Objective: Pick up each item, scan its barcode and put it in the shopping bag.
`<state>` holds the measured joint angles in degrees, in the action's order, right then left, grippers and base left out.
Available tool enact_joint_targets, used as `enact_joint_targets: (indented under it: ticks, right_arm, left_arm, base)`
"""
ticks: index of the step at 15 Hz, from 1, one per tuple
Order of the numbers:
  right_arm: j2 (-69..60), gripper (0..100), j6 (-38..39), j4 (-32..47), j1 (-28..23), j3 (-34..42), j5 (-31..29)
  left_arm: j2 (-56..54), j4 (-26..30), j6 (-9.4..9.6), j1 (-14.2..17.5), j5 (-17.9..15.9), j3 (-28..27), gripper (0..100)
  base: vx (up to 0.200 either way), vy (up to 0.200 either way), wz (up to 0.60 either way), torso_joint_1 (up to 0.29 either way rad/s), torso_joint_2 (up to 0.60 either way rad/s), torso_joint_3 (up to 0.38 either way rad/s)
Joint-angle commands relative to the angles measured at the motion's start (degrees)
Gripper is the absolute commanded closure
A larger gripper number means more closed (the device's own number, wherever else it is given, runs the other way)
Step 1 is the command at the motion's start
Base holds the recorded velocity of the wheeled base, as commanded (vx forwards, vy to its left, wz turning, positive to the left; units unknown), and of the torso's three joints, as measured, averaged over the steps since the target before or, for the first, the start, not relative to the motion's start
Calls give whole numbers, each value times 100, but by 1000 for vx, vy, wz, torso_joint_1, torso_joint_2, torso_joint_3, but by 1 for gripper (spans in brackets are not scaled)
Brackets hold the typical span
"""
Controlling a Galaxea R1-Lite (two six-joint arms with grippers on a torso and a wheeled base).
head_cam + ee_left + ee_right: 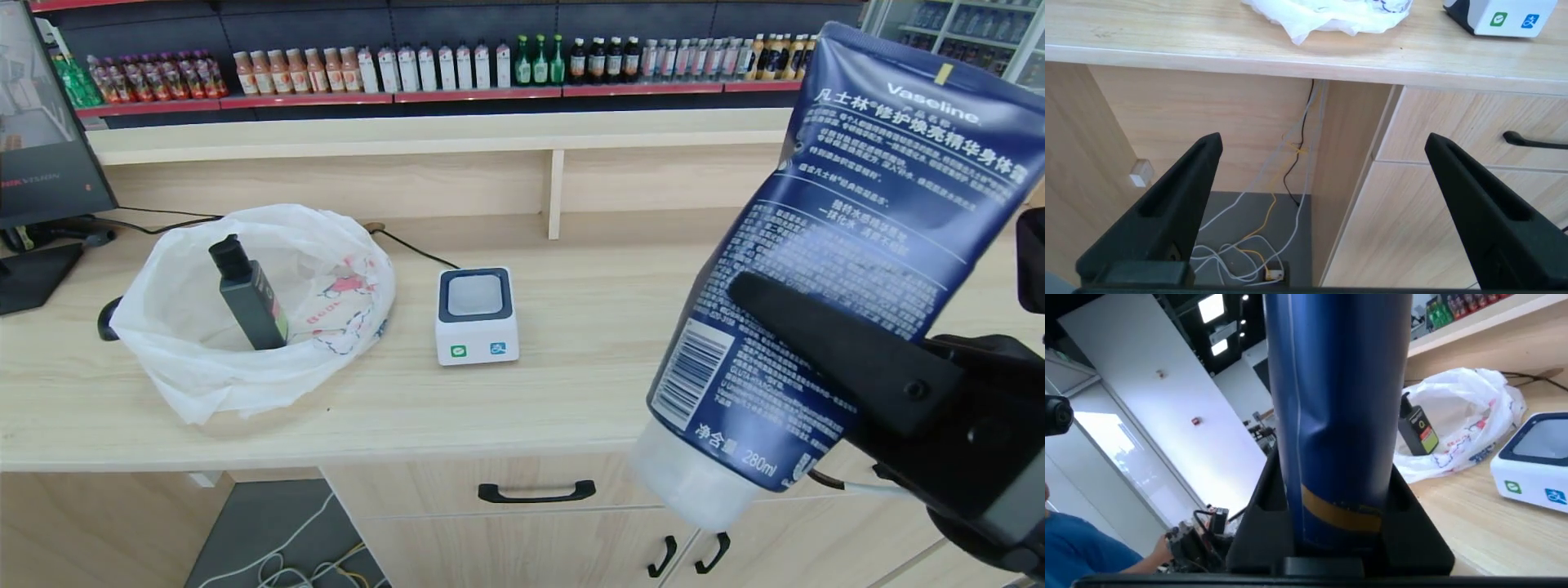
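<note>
Holding: the right gripper [767, 310] is clamping the blue lotion tube [882, 188] across its lower body, cap end pointing down, raised above the counter [571, 392] on the robot's right.
Barcode: the barcode [690, 363] is sitting near the cap and facing up toward the head camera, not the scanner.
Scanner: the white scanner [477, 314] is standing window-up just beside the shopping bag [245, 359], well apart from the tube.
Bag: it is lying open and holding a dark bottle [249, 298], which is leaning inside.
Left gripper: the left gripper [1323, 220] is hanging empty with jaws spread wide, below the counter edge.
Step, as judged: the tube is probably heading for its scan.
Risk, scan: unless the wrist is turning the code toward the window, the read is likely failing.
Risk, grip: the soft tube is yielding under the fingers, so it may be slipping or swinging while tilting.
Risk, drop-off: lowering it carelessly is risking a knock to the bottle or a snag on the bag's limp rim.
</note>
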<state>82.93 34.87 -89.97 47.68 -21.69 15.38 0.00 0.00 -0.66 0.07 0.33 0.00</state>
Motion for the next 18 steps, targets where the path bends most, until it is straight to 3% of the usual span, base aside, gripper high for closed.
enact_joint_targets:
  ticks: [1,4,18]
  right_arm:
    - [65,100,38,-3,84,-64,0]
    - [100,100,337,-3,128,-239,0]
    - [206,100,346,-3,427,-406,0]
  left_arm:
    - [0,0,4,1,2,0,0]
    - [0,0,4,1,2,0,0]
    - [0,0,-4,1,2,0,0]
  base:
    - [0,0,0,0,0,0]
    - [0,0,0,0,0,0]
    - [0,0,0,0,0,0]
